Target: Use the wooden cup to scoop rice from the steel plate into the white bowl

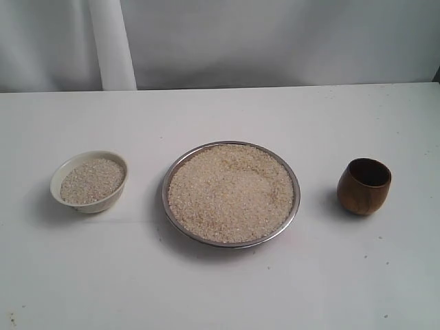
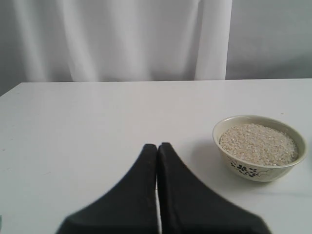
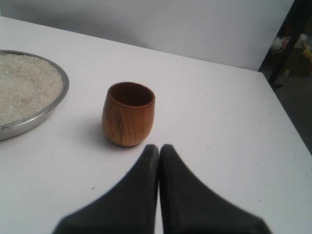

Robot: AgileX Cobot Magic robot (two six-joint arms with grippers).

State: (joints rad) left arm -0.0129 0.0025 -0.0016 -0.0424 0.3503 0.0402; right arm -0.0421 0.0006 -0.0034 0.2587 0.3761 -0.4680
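**Both pairs of fingers pressed together; cup (image 1: 364,187) stands free at 3 o'clock of the plate (image 1: 230,245)**

In the exterior view three dishes stand in a row on the white surface (image 1: 220,295), each well apart from the next. The steel plate is in the middle, and rice (image 1: 230,192) covers it almost to the rim in a broad, low heap. The bowl (image 1: 88,205) sits at 9 o'clock of the plate and holds more rice, which lies a little below its flared rim. The left wrist view shows a dark flower pattern on the bowl's wall. The wooden cup sits at 3 o'clock of the plate, upright with its mouth up and its inside dark.

Neither arm shows in the exterior view. In the left wrist view the left fingers (image 2: 146,168) are closed tip to tip with nothing between them. They hang over bare surface, and the bowl is near them but not touching. In the right wrist view the right fingers (image 3: 146,168) are closed in the same way and grip nothing. The cup stands just beyond their tips, clear of them, with the plate's rim off to the cup's left.
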